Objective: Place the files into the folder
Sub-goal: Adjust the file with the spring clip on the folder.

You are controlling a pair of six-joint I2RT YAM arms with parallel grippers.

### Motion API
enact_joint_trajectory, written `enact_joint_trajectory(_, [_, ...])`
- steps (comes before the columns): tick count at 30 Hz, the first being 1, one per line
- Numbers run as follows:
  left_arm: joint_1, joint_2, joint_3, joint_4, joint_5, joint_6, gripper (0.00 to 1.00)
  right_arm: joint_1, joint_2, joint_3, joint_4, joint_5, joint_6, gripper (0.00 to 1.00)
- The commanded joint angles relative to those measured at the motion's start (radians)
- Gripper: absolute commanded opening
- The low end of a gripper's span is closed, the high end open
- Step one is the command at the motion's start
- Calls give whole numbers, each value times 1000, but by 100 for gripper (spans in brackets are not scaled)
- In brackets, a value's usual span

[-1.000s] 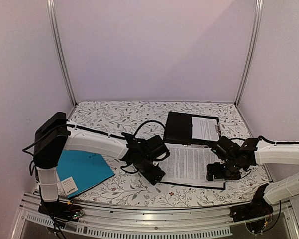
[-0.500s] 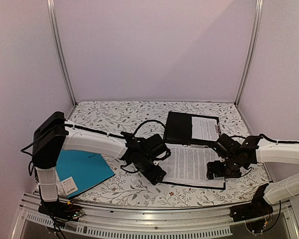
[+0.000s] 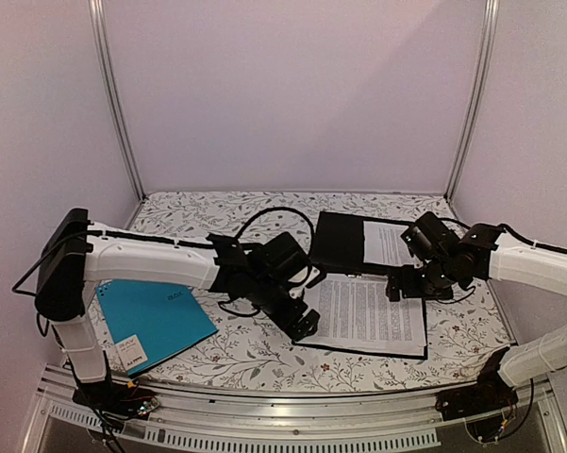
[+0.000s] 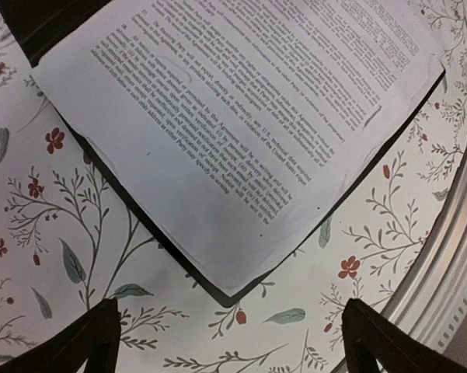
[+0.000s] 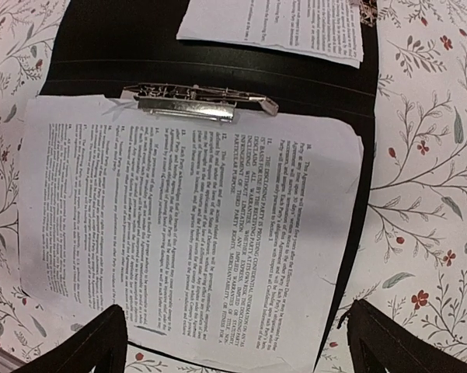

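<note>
Right arm [image 3: 538, 260] has lifted back toward the floral surface's [image 3: 217, 217] far edge; left fingers [image 4: 85, 342] and right fingers [image 5: 93, 342] gape wide, empty. White printed paper sheets [image 3: 368, 316] lie inside the open flat black folder [image 3: 338, 241] toward the near right corner, so only closing seems left.

From overhead, the left tool [image 3: 300, 324] covers the near left corner of the files [image 3: 368, 316], the right tool [image 3: 396, 286] hides their far right corner and part of the folder [image 3: 338, 243], the left arm [image 3: 151, 264] overlaps the teal folder [image 3: 160, 321]'s far edge, and the print is too small to read. The left wrist view cuts the files off at its top edge, leaves only a thin dark margin of folder, and shows its fingers [image 4: 85, 342] merely as dark tips. The right wrist view crops the second sheet [image 5: 272, 27] at its top edge.
</note>
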Motion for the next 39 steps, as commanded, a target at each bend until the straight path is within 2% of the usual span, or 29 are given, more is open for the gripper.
enact_joint_trajectory(1, [40,25,95,60,97,-6,100,-97,85,77,103,-38,-104,98])
enact_joint_trajectory(9, [108,135,207,183,250,-39,100,-220,269,154,237,-216,-173,96])
enact_joint_trajectory(11, [119,164,226,208,282,-52,100,-231,293,147,263,-220,-177,96])
enact_joint_trajectory(15, [134,216,250,282,342,-82,100,-255,318,117,338,-306,-178,95])
enact_joint_trajectory(26, [148,378,304,510,592,-292,97,-320,356,90,445,-381,-171,94])
enact_joint_trajectory(39, [151,472,347,414,596,-322,95,-379,416,70,502,-441,-153,94])
